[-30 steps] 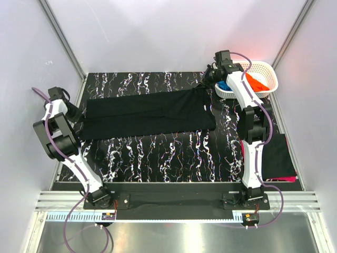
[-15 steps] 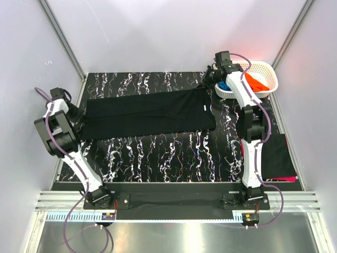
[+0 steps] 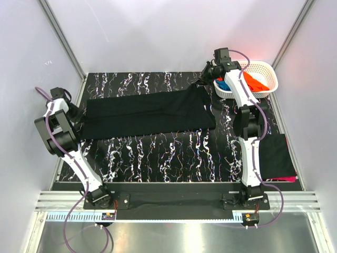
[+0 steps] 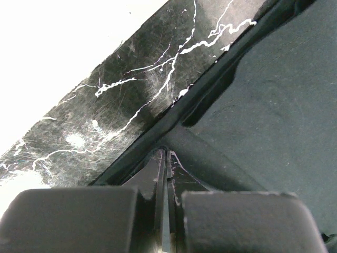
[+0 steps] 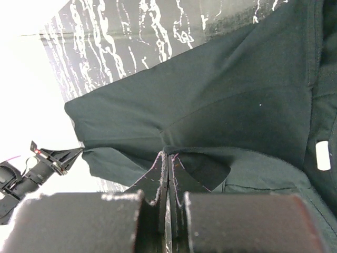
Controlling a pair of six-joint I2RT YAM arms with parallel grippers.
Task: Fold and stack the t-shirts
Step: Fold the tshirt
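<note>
A large black t-shirt [image 3: 147, 113] lies folded into a long band across the marbled table. My left gripper [image 3: 78, 113] is at its left end, shut on the cloth's edge [image 4: 166, 154]. At the far right end my right gripper [image 3: 204, 80] is shut on a pinch of the same shirt [image 5: 169, 154], which rises in a peak toward the jaws. The shirt's body [image 5: 221, 89] stretches away between the two grips. An orange t-shirt [image 3: 256, 81] and a blue one [image 3: 223, 84] sit in the basket. A folded black t-shirt [image 3: 276, 155] lies at the right over a magenta one [image 3: 287, 179].
The white lattice basket [image 3: 263, 67] stands at the back right corner, close beside the right wrist. Grey walls and metal posts enclose the table on three sides. Bare marbled table [image 3: 168, 158] shows in front of the long shirt.
The right gripper has drawn the shirt's far right corner up and slightly leftward, so the cloth now peaks there. The left gripper has barely moved.
</note>
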